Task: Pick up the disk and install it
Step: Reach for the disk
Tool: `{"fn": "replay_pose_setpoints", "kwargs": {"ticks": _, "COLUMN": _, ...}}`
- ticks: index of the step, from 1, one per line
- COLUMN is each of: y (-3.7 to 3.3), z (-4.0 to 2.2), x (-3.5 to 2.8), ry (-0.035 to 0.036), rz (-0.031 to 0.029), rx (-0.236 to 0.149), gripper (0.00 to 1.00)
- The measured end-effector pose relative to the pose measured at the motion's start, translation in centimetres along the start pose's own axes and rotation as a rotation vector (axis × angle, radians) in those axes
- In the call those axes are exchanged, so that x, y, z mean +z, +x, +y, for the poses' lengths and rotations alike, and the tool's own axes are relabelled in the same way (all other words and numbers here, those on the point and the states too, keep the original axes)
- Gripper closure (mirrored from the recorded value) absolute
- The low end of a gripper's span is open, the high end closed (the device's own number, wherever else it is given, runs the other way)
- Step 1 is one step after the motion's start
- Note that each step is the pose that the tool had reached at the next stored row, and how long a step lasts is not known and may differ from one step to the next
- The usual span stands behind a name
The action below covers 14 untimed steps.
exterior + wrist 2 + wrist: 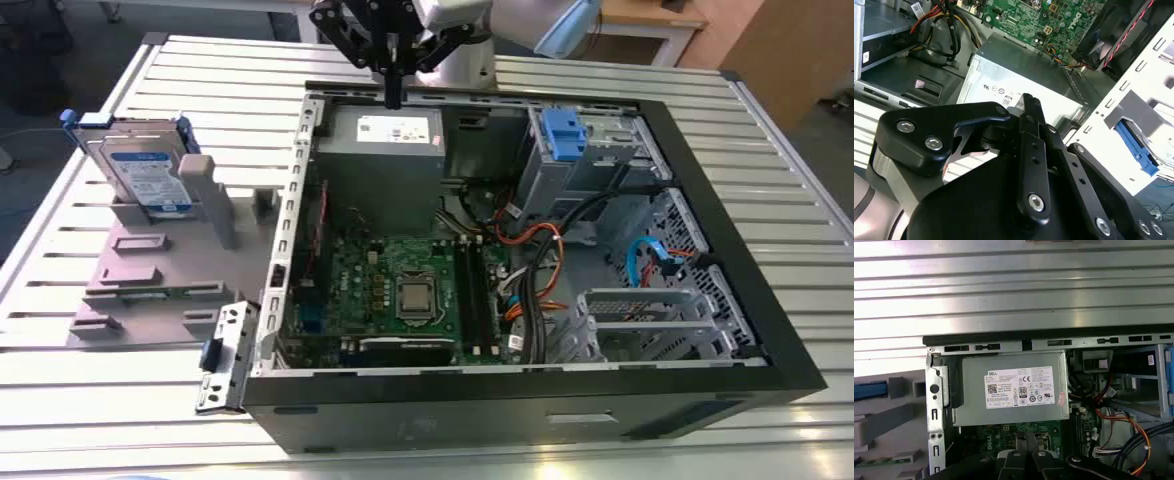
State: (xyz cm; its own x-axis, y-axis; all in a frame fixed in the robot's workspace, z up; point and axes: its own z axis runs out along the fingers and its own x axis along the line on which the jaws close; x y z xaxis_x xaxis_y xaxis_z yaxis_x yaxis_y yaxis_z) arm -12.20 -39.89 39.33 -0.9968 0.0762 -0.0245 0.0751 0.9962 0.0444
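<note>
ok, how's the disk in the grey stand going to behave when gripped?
The disk looks like a rigid metal slab, so probably stiff. It stands on edge in the grey stand, so a sideways nudge might tip it. Its labelled face may be slick; the blue rails likely grip better.

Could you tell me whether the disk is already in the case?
Out: the disk stands upright in the grey stand beside the case, and the gripper holds nothing.
</note>
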Motion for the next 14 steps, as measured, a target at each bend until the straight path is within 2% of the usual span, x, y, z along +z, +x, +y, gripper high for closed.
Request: {"fn": "replay_pose_setpoints", "kwargs": {"ticks": 14, "y": 0.24, "z": -0.02, "x": 0.0, "ry": -0.0001, "rz": 0.0, "rx": 0.0, "gripper": 0.89}}
